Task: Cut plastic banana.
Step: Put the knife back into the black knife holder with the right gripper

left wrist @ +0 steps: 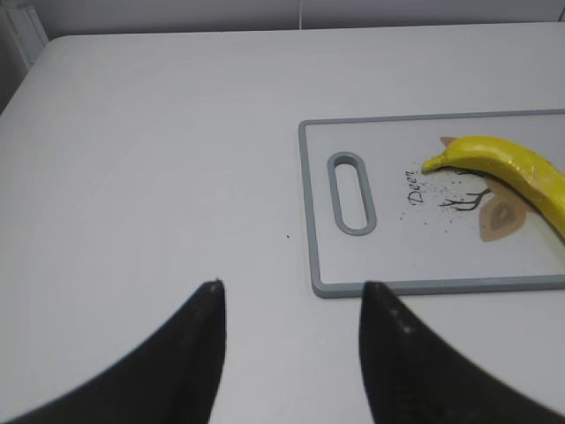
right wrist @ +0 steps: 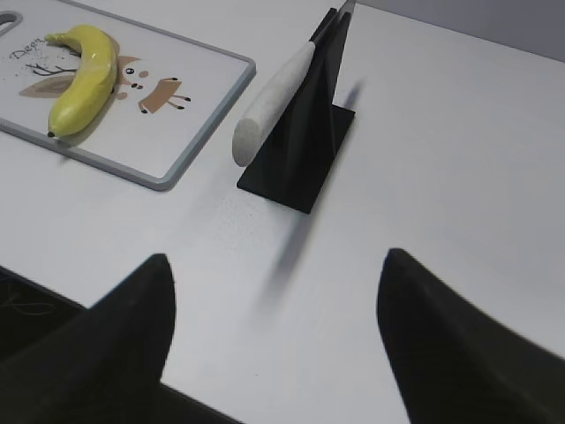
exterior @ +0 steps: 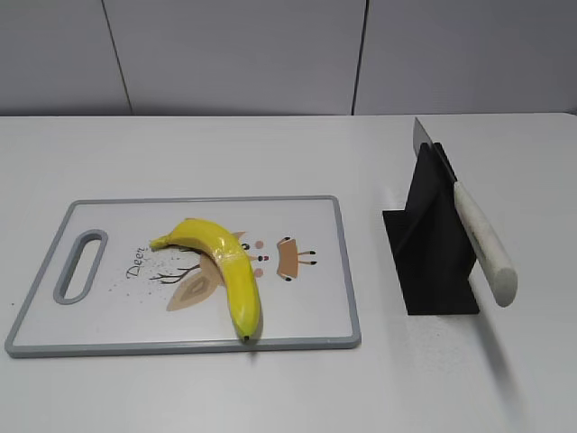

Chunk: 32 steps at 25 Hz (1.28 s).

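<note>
The plastic banana (exterior: pixel 225 266) is glossy yellow with a dark tip. It lies on a white cutting board (exterior: pixel 306 311) with a grey rim. It also shows in the left wrist view (left wrist: pixel 516 168) and the right wrist view (right wrist: pixel 84 75). A knife with a white handle (exterior: pixel 485 244) rests in a black stand (exterior: pixel 433 244), right of the board; both show in the right wrist view (right wrist: pixel 274 97). My left gripper (left wrist: pixel 291 287) is open and empty, left of the board. My right gripper (right wrist: pixel 275 258) is open and empty, in front of the knife stand.
The white table (exterior: pixel 270 388) carries the board and stand. The board has a handle slot (exterior: pixel 79 264) at its left end and a deer drawing. A grey wall stands behind the table. Neither arm shows in the exterior view.
</note>
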Each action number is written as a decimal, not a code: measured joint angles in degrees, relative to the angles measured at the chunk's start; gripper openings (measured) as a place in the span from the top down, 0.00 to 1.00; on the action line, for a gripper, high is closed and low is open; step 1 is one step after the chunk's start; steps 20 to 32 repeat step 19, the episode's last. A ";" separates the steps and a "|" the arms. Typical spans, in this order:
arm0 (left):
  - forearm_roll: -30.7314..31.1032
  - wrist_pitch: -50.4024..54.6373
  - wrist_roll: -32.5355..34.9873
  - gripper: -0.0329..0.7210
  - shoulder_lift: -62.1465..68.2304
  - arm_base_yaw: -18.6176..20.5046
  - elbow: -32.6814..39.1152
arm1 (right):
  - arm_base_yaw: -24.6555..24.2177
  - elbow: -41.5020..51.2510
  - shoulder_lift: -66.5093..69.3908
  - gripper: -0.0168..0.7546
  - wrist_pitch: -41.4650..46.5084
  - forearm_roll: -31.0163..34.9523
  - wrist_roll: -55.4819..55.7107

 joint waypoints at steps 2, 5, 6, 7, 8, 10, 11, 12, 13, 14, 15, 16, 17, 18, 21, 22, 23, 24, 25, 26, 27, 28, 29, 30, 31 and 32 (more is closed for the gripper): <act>-0.07 0.00 0.00 0.33 0.00 0.06 0.00 | -0.84 0.00 -0.02 0.24 0.00 0.19 0.00; -0.20 0.00 0.00 0.33 0.00 0.06 0.00 | -3.12 0.00 -0.02 0.24 0.00 0.26 0.00; -0.16 0.00 0.00 0.33 0.00 0.06 0.00 | -4.55 0.00 -0.02 0.24 0.00 0.26 0.00; -0.21 0.00 0.00 0.34 0.00 0.06 0.00 | -5.98 0.00 -0.02 0.24 0.00 0.32 0.00; -0.21 0.00 0.00 0.34 0.00 0.06 0.00 | -8.21 0.00 -0.06 0.24 0.00 0.32 0.00; -0.21 0.00 0.00 0.34 0.00 0.06 0.00 | -11.50 0.00 -0.06 0.24 0.00 0.32 0.00; -0.21 0.00 0.00 0.35 0.00 0.06 0.00 | -12.61 0.00 -0.06 0.24 0.00 0.32 0.00; -0.21 0.00 0.00 0.35 0.00 0.06 0.00 | -13.56 0.00 -0.06 0.24 0.00 0.32 0.00; -0.21 0.00 0.00 0.35 0.00 0.06 0.00 | -13.92 0.00 -0.06 0.24 0.00 0.32 0.00; -0.21 0.00 0.00 0.35 0.00 0.06 0.00 | -14.06 0.00 -0.06 0.24 0.00 0.32 0.00; -0.21 0.00 0.00 0.35 0.00 0.06 0.00 | -14.11 0.00 -0.06 0.24 0.00 0.32 0.00; -0.21 0.00 0.00 0.36 0.00 0.06 0.00 | -14.17 0.00 -0.06 0.24 0.00 0.32 0.00; -0.23 0.00 0.00 0.36 0.00 0.06 0.00 | -14.17 0.00 -0.06 0.24 0.00 0.32 0.00; -0.23 0.00 0.00 0.36 0.00 0.06 0.00 | -14.17 0.00 -0.06 0.24 0.00 0.38 0.00; -0.23 0.00 0.00 0.36 0.00 0.06 0.00 | -14.17 0.00 -0.06 0.24 0.00 0.44 0.00; -0.23 0.00 0.00 0.36 0.00 0.06 0.00 | -14.17 0.00 -0.06 0.24 0.00 0.44 0.00; -0.23 0.00 0.00 0.36 0.00 0.06 0.00 | -14.17 0.00 -0.06 0.24 0.00 0.44 0.00; -0.23 0.00 0.00 0.36 0.00 0.06 0.00 | -14.17 0.00 -0.06 0.24 0.00 0.44 0.00; -0.23 0.00 0.00 0.36 0.00 0.06 0.00 | -14.17 0.00 -0.06 0.24 0.00 0.44 0.00; -0.23 0.00 0.00 0.36 0.00 0.06 0.00 | -14.17 0.00 -0.06 0.24 0.00 0.44 0.00; -0.23 0.00 0.00 0.36 0.00 0.06 0.00 | -14.17 0.00 -0.06 0.24 0.00 0.44 0.00; -0.23 0.00 0.00 0.36 0.00 0.06 0.00 | -14.17 0.00 -0.06 0.24 0.00 0.44 0.00; -0.23 0.00 0.00 0.36 0.00 0.06 0.00 | -14.17 0.00 -0.06 0.24 0.00 0.44 0.00; -0.23 0.00 0.00 0.36 0.00 0.06 0.00 | -14.17 0.00 -0.06 0.24 0.00 0.44 0.00; -0.23 0.00 0.00 0.36 0.00 0.06 0.00 | -14.17 0.00 -0.06 0.24 0.00 0.44 0.00; -0.23 0.00 0.00 0.36 0.00 0.06 0.00 | -14.17 0.00 -0.06 0.24 0.00 0.44 0.00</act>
